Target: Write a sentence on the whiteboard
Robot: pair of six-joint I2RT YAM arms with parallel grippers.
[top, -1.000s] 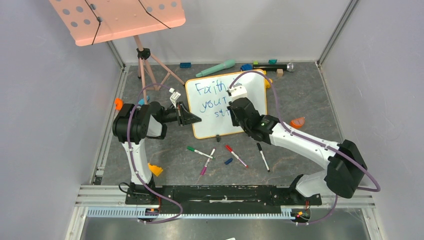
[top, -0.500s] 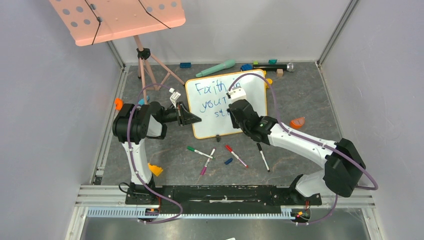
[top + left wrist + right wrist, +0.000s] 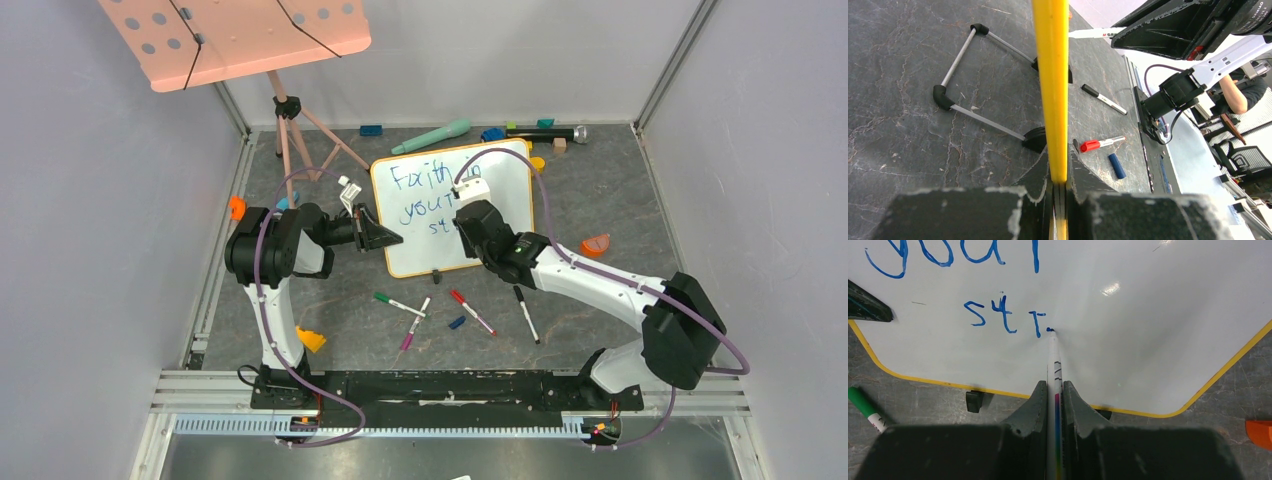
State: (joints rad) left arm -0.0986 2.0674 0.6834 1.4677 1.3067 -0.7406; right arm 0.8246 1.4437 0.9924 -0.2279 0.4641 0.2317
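Whiteboard (image 3: 510, 175) sits mid-table, its writing face up toward the top camera. My left gripper (image 3: 1058, 160) has its jaws pinched narrow on the yellow frame at the whiteboard's left edge; the wrist view shows the frame running straight up out of the jaws. On the back side of that edge, a wire bracket (image 3: 979, 120) with black corner pieces meets the frame at 2 black clips. My right gripper (image 3: 1053, 387) is over the whiteboard's lower middle, jaws closed on a white-barrelled marker (image 3: 1054, 360) whose blue tip touches the surface. The sentence (image 3: 415, 178) is in blue on the whiteboard's left half: "Faith" on line 1, "your" on line 2, and on line 3 "s t r" with a fresh dot at the marker tip. The right wrist view shows 2 black clip feet (image 3: 974, 401) under the whiteboard's near edge. Just beyond that near edge lie loose pens: a green-capped marker (image 3: 398, 304), a purple marker (image 3: 415, 322), a red-capped marker (image 3: 472, 312), a black marker (image 3: 526, 314), plus a blue cap (image 3: 457, 322). An orange piece (image 3: 596, 244) lies right of the whiteboard. A pink music stand (image 3: 235, 40) rises behind the whiteboard's left corner.
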